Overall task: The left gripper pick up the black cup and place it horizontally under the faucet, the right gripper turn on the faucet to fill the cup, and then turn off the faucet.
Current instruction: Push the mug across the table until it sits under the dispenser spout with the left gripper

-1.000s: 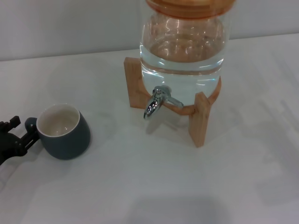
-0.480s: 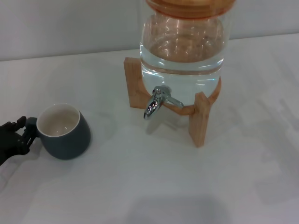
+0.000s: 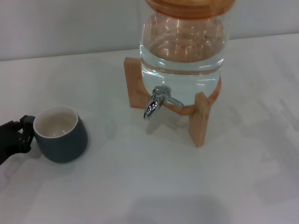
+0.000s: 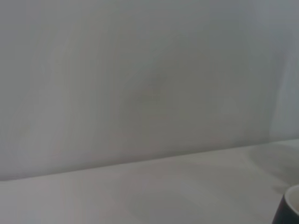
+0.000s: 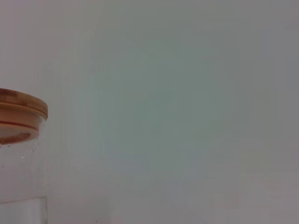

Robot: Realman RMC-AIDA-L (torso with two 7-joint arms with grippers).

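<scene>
The cup (image 3: 60, 141) stands upright on the tabletop (image 3: 140, 186), mouth up, handle pointing away from the faucet (image 3: 156, 102) toward the left claw (image 3: 18, 135). That claw is clamped on the handle. Cup sits well apart from the faucet, bare tabletop between them. The spout points down, beside the jar (image 3: 182, 51). The right claw is out of sight.

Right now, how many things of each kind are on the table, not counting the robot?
Cups: 1, the black cup, upright, empty
Glass jars: 1, the glass jar, holding water
Faucets: 1, the faucet on the jar
Wooden stands: 1, the wooden stand under the jar
Total: 4
</scene>
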